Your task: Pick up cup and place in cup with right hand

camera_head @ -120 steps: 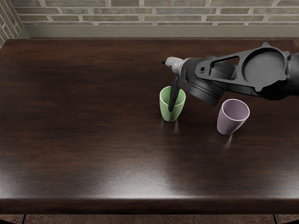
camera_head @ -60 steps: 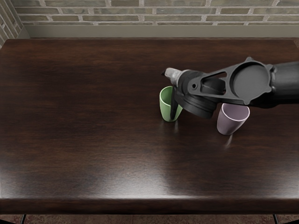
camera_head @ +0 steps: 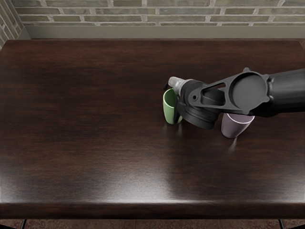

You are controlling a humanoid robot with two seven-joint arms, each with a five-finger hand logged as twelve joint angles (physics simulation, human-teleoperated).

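Green and tapered, the cup (camera_head: 168, 108) we take as the one to lift stands on the desk (camera_head: 90, 143), mouth up, its long axis vertical. Our right hand (camera_head: 183, 97) is at its right side, probably to take it by the wall and leave the base free for nesting. We cannot tell whether the hand is wide or already gripping. The mauve cup (camera_head: 234, 127), likely the receiver, also stands upright, its rim partly hidden beneath our forearm (camera_head: 286, 90).
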